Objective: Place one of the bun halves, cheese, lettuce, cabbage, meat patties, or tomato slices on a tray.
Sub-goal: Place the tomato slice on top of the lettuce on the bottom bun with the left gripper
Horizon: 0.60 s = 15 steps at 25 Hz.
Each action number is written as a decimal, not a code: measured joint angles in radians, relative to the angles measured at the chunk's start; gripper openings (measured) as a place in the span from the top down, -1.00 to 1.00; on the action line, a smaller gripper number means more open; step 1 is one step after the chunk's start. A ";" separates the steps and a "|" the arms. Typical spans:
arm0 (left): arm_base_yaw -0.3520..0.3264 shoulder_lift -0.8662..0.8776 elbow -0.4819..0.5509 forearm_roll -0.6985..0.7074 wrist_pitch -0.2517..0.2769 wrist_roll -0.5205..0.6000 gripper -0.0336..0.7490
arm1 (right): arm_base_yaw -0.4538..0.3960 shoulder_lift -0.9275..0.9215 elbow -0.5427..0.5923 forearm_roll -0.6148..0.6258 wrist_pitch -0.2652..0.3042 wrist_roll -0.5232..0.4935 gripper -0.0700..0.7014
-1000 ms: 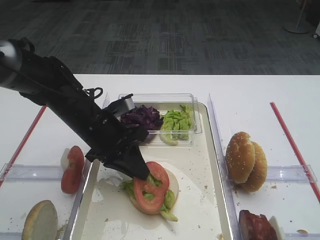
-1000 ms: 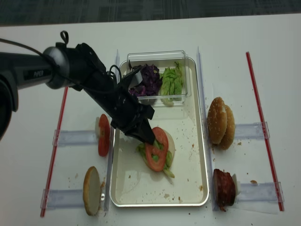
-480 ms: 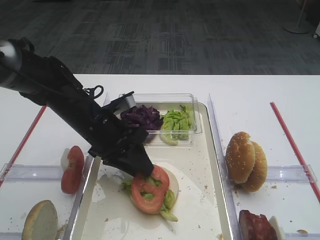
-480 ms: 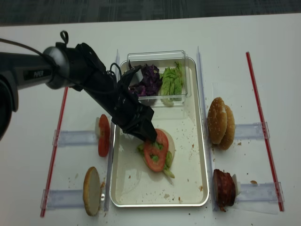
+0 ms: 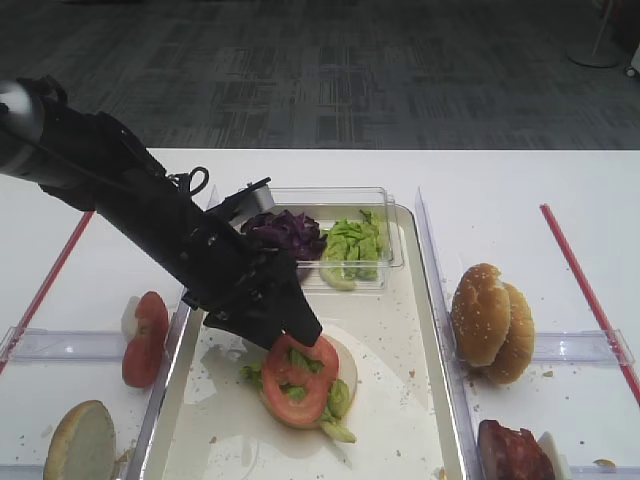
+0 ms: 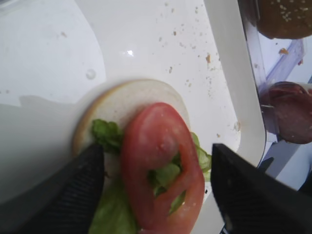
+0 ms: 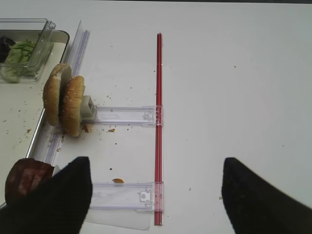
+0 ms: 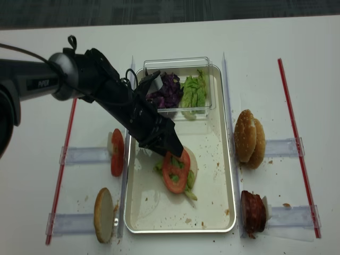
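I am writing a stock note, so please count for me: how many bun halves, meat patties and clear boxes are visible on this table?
bun halves: 4 (one under the lettuce in the tray, two standing on the right, one lower left)
meat patties: 1
clear box: 1
Total: 6

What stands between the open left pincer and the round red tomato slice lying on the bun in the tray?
Nothing visible does. The left pincer straddles the round red tomato slice, which already lies on light-green lettuce and the pale bun half inside the cream-white rectangular tray.
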 joint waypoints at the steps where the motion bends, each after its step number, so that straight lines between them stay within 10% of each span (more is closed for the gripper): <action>1: 0.000 0.000 0.000 0.000 0.000 0.011 -0.25 | 0.000 0.000 0.000 0.000 0.000 0.000 -0.66; 15: 0.000 0.000 0.000 0.000 0.041 0.028 -0.43 | 0.000 0.000 0.000 0.000 0.000 0.000 -0.66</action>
